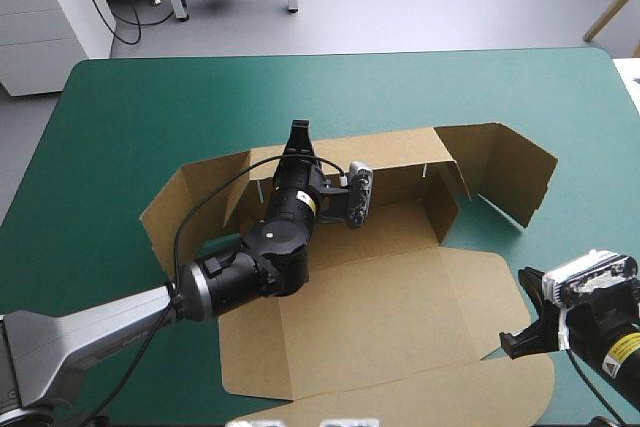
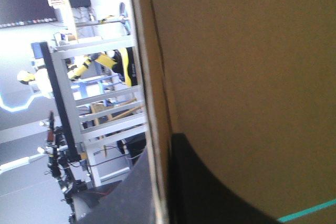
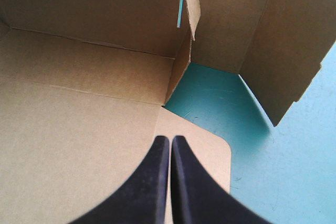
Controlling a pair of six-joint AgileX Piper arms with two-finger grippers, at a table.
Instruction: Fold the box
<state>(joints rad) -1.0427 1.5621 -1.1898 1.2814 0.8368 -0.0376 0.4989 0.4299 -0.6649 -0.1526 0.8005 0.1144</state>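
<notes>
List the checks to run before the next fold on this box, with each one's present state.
1. Left pincer gripping the back wall: ok, the wall's top edge sits between its fingers.
2. Back wall raised: ok.
3. Right pincer free: ok, shut and empty above the flat front panel.
4. Right flap tucked in: not ok, it angles outward over the teal-green cover.
5. Left flap tucked in: not ok, splayed outward.

Teal-green-covered table, rounded far corners. Only 1 thing lies on it: the brown box, approx. mid-table and reaching toward the near edge. Base & front panel lie flat; far wall & right-side flaps upright.
</notes>
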